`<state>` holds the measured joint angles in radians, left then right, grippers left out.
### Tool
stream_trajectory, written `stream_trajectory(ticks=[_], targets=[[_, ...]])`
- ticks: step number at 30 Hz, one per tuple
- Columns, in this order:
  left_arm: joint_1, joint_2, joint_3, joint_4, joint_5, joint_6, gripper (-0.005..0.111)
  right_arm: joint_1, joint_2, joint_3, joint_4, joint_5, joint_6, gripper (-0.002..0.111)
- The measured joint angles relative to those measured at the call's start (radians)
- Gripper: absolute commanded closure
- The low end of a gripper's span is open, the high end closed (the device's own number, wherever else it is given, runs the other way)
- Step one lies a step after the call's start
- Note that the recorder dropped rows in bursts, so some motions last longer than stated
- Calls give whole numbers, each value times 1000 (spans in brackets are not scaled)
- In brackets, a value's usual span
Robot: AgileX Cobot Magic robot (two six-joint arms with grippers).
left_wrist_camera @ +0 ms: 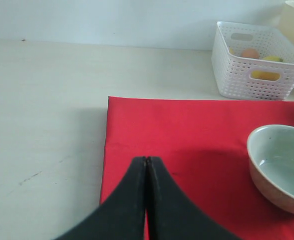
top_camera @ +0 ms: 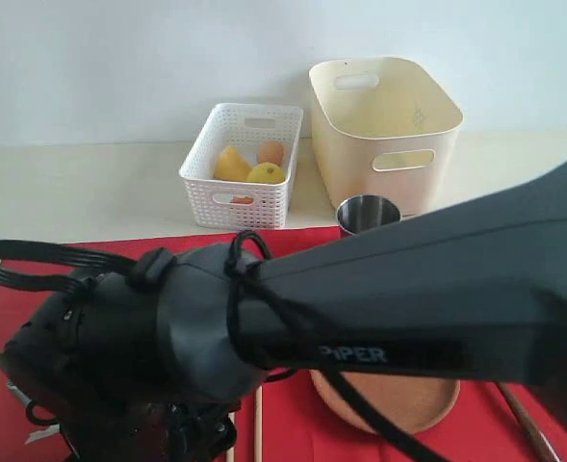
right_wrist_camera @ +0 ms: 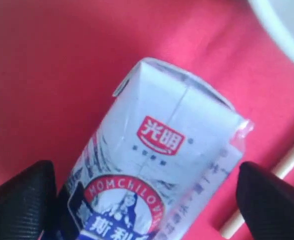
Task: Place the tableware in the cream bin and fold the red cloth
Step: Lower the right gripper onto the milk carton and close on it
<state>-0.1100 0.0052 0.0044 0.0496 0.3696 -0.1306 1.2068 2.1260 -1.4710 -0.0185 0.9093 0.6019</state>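
Observation:
The red cloth (top_camera: 33, 298) covers the near table. My right arm reaches across the exterior view toward the lower left. Its gripper (right_wrist_camera: 147, 200) is open, its fingers (right_wrist_camera: 22, 200) straddling a white milk carton (right_wrist_camera: 171, 150) that lies on the cloth, with a gap on one side. A chopstick (right_wrist_camera: 266, 185) lies beside the carton. My left gripper (left_wrist_camera: 147, 160) is shut and empty above the cloth's edge, the pale green bowl (left_wrist_camera: 281, 167) off to its side. The steel cup (top_camera: 368, 214) stands before the cream bin (top_camera: 384, 120). The brown plate (top_camera: 389, 399) and wooden spoon (top_camera: 526, 419) peek out under the arm.
A white lattice basket (top_camera: 243, 159) with lemon and egg stands left of the cream bin against the back wall. Bare pale tabletop (left_wrist_camera: 42, 110) lies beyond the cloth's left edge. The right arm hides much of the cloth in the exterior view.

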Motion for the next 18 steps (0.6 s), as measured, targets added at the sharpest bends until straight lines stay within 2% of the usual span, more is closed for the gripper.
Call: stream_trajectory(ticks=[2,4,11,13,14,18], targets=[[0,0,0,0,0,0,107,0,11,-4,2,-2,-3,22],[0,0,0,0,0,0,107,0,18,-7,2,-10,-19,34],[0,0,0,0,0,0,107,0,20,-7,-1,-15,-34,91],[0,0,0,0,0,0,107,0,20,-7,-1,-15,-38,103],[0,0,0,0,0,0,107,0,20,-7,-1,-15,-43,108],[0,0,0,0,0,0,107,0,20,-7,-1,5,-95,108]])
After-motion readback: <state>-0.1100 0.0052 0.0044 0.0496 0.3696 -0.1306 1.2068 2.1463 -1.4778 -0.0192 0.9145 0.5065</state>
